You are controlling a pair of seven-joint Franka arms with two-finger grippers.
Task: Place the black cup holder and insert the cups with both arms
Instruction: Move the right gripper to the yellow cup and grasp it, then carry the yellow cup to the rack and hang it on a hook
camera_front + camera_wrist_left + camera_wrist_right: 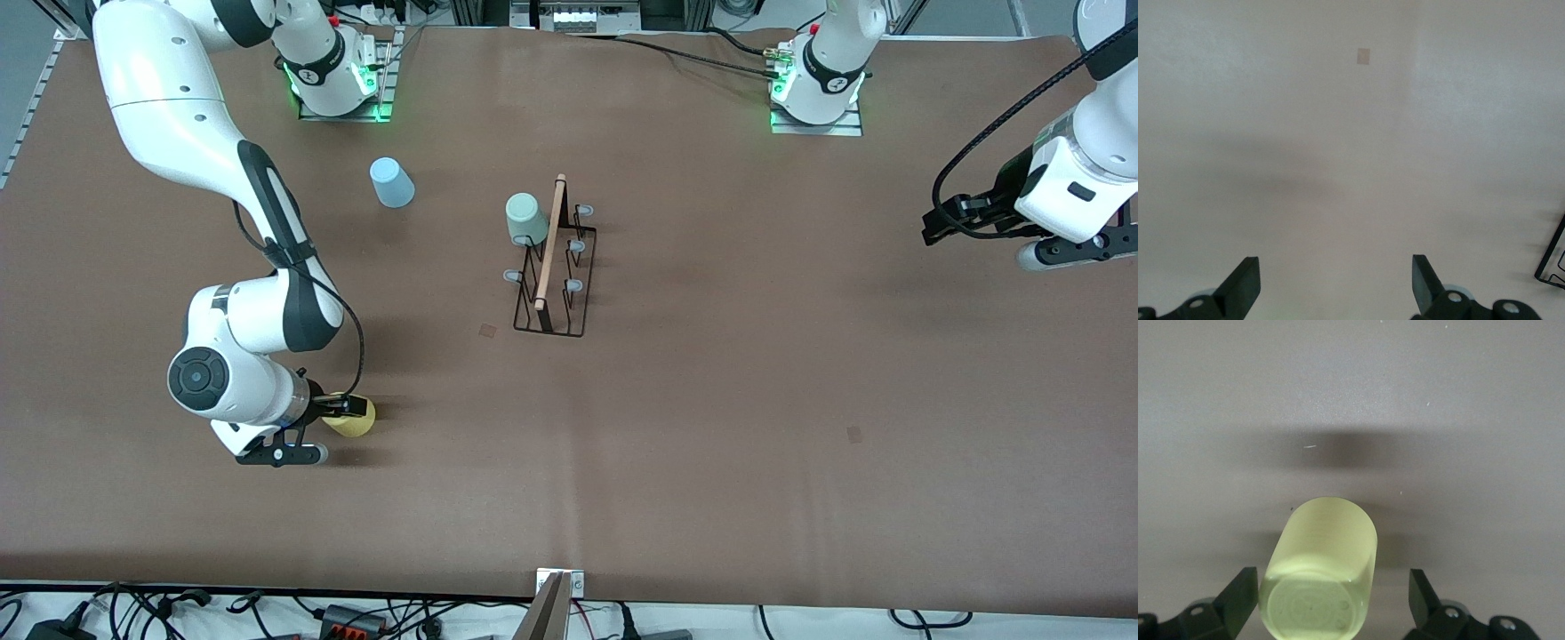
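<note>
Right gripper [1328,603] fingers [1238,597] spread wide, flanking the yellow cup [1321,580]; left gripper [1335,283], fingers wide and empty, waits above the bare surface [1338,147].

You have a brown desk [711,400] under everything, with two small darker patches on it: one [488,330] near the middle, another [853,434] nearer the front camera toward the left arm's end. Along the desk's edge nearest the front camera you see tangled black cables [267,613] on a white strip and a grey bracket [558,591] at the middle. At the bases' edge sits a grey power strip [573,16].
</note>
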